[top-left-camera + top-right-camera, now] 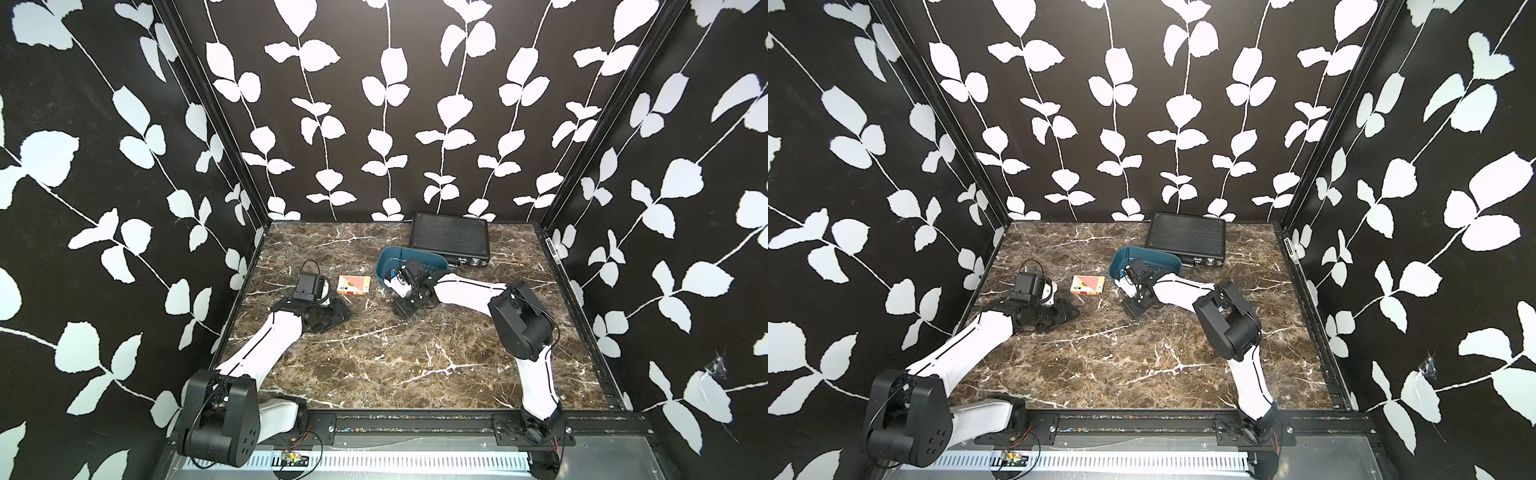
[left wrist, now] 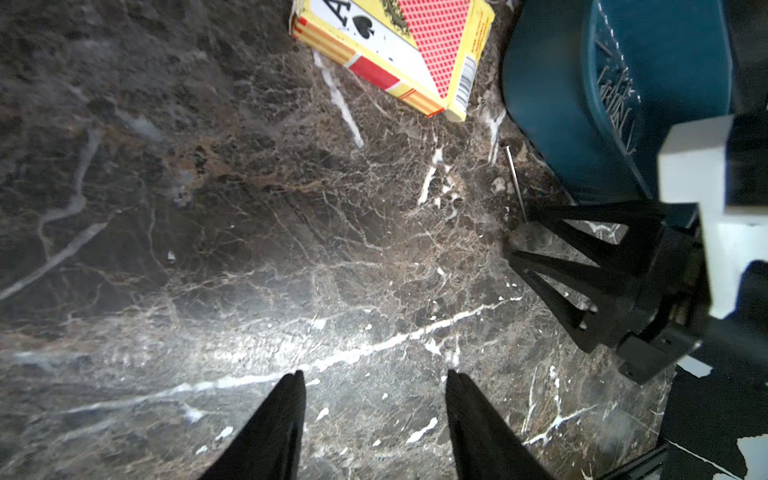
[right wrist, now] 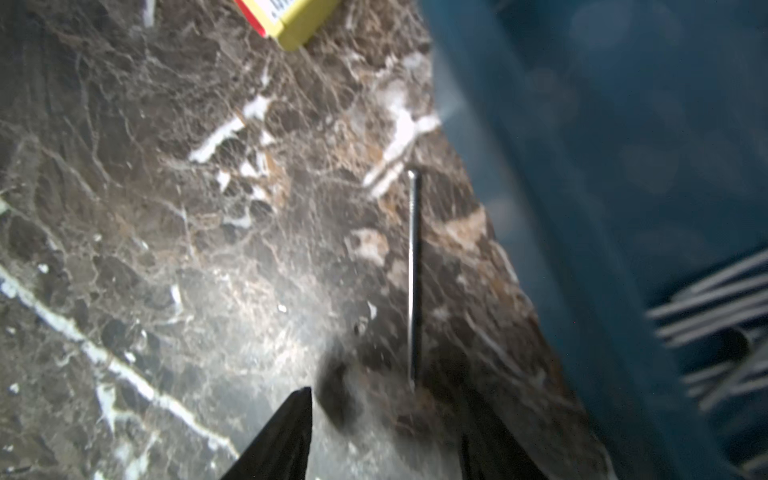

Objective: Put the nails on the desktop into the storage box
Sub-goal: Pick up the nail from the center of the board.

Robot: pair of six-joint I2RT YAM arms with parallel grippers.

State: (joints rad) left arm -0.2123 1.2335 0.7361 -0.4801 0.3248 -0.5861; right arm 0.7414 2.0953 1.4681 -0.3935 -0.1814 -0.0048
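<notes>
Closest to the left wrist camera, the left fingers [image 2: 282, 424] stand well apart above bare worktop [image 2: 208, 249], with nothing between them. Across from them the right fingers [image 2: 552, 232] are also spread wide, their tips down at the marble surface. They grip nothing.

One loose nail [image 2: 515, 183] lies flat on the worktop just beside the outer wall of the storage box [image 2: 552, 104]. In the right wrist view this nail [image 3: 412, 274] runs straight ahead of the gap between the right fingers [image 3: 286, 432]. Its near end lies close to the blurred finger on the box side, and I cannot tell whether the two touch. The teal wall [image 3: 519, 208] rises alongside it.

More nails [image 3: 715, 307] lie in a loose bundle inside the box.

In both top views the storage box [image 1: 380, 266] [image 1: 1115, 262] sits towards the back of the worktop, right in front of a black case [image 1: 451, 239]. An orange and white card box [image 1: 353, 285] lies near its left side. The loose nail is too thin to make out in either top view.
</notes>
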